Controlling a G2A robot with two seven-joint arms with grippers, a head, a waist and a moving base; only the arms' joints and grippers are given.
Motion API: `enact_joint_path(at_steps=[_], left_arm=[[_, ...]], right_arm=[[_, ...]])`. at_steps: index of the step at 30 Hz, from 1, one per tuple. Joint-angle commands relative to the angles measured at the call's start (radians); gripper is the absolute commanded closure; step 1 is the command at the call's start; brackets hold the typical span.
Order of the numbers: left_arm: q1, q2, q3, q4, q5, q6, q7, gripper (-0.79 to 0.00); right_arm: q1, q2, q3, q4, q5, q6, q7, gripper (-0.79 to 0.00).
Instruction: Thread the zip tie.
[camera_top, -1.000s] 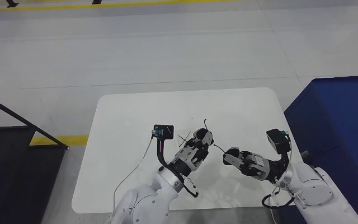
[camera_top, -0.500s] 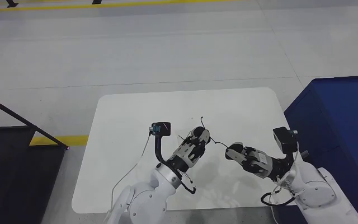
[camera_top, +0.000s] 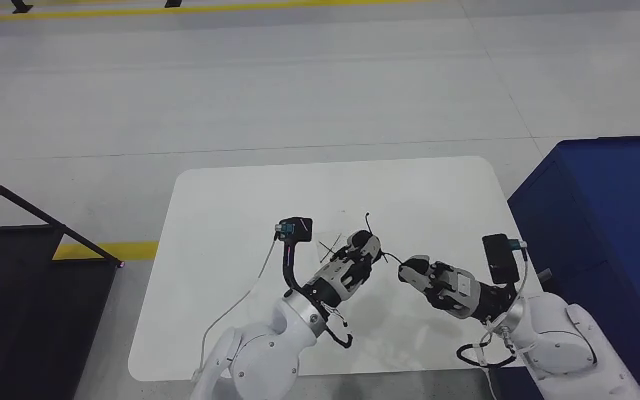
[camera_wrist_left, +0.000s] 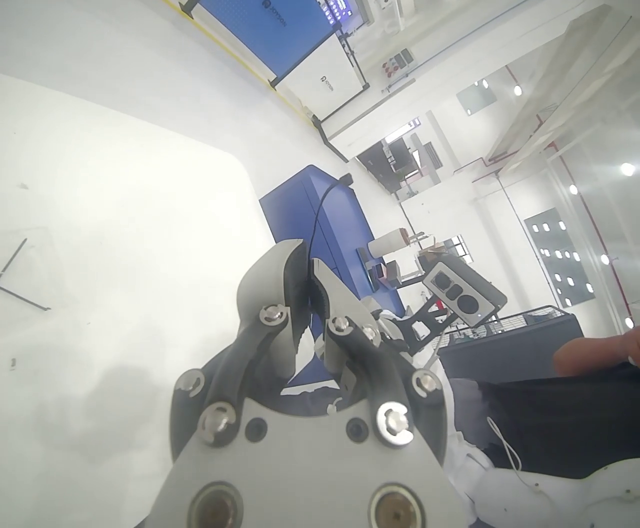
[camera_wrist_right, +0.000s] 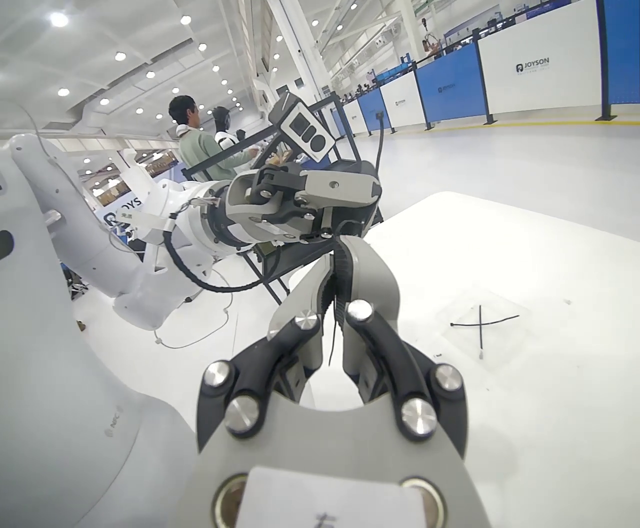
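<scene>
A thin black zip tie (camera_top: 367, 222) hangs above the middle of the white table (camera_top: 230, 220), held by both arms. My left gripper (camera_top: 372, 247) is shut on it, and the head end rises free above the closed fingertips (camera_wrist_left: 320, 205). A short way to the right, my right gripper (camera_top: 404, 268) is shut on the other end. In the right wrist view a short tail (camera_wrist_right: 332, 345) dangles between the shut fingers, with the left gripper (camera_wrist_right: 372, 192) just beyond them. The strap between the two grippers is short and hard to follow.
Two spare black zip ties (camera_top: 328, 247) lie crossed on the table just left of the left gripper, also seen as a cross (camera_wrist_right: 481, 322) from the right wrist. A blue cabinet (camera_top: 585, 200) stands off the table's right edge.
Half a second ago the left gripper sat slightly farther left and the right one slightly farther right; now the two are close together again. Both stay shut on the zip tie.
</scene>
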Motion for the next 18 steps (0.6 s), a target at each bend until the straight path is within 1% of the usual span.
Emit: enact_joint_path(at_steps=[1,5,6,7,8,9,13,16,18], left_arm=[[0.000,0.001,-0.004,-0.003,-0.004,0.000,-0.002,0.000],[0.003,0.003,-0.006,-0.005,0.005,-0.007,-0.005,0.000],[0.003,0.004,-0.006,-0.005,0.014,-0.012,-0.003,-0.111],[0.006,0.005,-0.005,-0.006,0.023,-0.016,0.000,-0.277],[0.009,0.005,-0.003,-0.008,0.030,-0.018,0.004,-0.643],[0.012,0.006,-0.002,-0.012,0.034,-0.022,0.009,-0.785],[0.024,0.008,-0.009,-0.027,0.038,-0.038,0.019,-0.785],[0.035,0.012,-0.021,-0.036,0.047,-0.070,0.022,-0.785],[0.046,0.017,-0.036,-0.040,0.063,-0.112,0.040,-0.785]], right_arm=[[-0.004,-0.002,-0.006,-0.001,-0.018,0.002,-0.014,0.000],[-0.005,-0.004,-0.015,-0.004,-0.035,0.005,-0.025,0.000],[-0.006,-0.005,-0.016,-0.005,-0.037,0.006,-0.025,0.000],[-0.006,-0.005,-0.017,-0.006,-0.039,0.007,-0.027,0.000],[-0.007,-0.005,-0.019,-0.007,-0.038,0.007,-0.027,0.000],[-0.008,-0.005,-0.021,-0.008,-0.036,0.007,-0.027,0.000],[-0.012,-0.005,-0.027,-0.009,-0.004,0.009,-0.017,0.000],[-0.016,-0.002,-0.032,-0.008,0.076,0.013,0.015,0.000],[-0.018,0.003,-0.039,-0.011,0.168,0.020,0.059,0.000]])
